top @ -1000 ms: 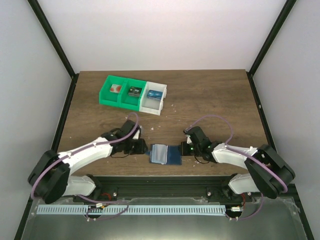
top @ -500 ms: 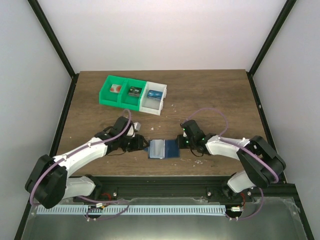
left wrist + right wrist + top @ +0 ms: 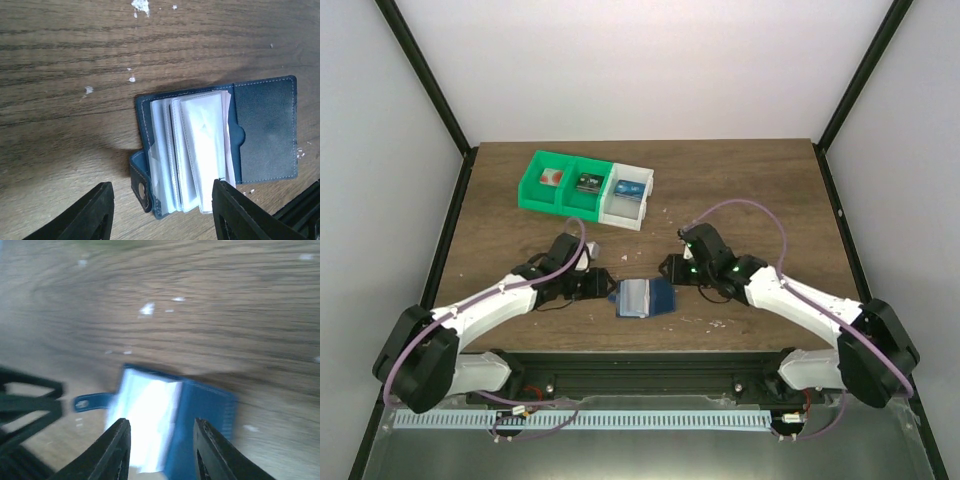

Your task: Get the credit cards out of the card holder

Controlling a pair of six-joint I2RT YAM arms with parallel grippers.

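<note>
Your left gripper (image 3: 604, 289): arm low, reaching inward beside open card holder (image 3: 642, 298), jaws spread, empty. Your right gripper (image 3: 669, 268): near holder's far-right corner, jaws parted, empty.

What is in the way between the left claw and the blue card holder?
Nothing I can see. The card holder lies open on the wooden table, right in front of the open left gripper, with no other thing between them.

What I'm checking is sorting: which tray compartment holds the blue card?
The white compartment, rightmost, holds the blue card; the two green ones hold a red-and-white card and a dark card.
</note>
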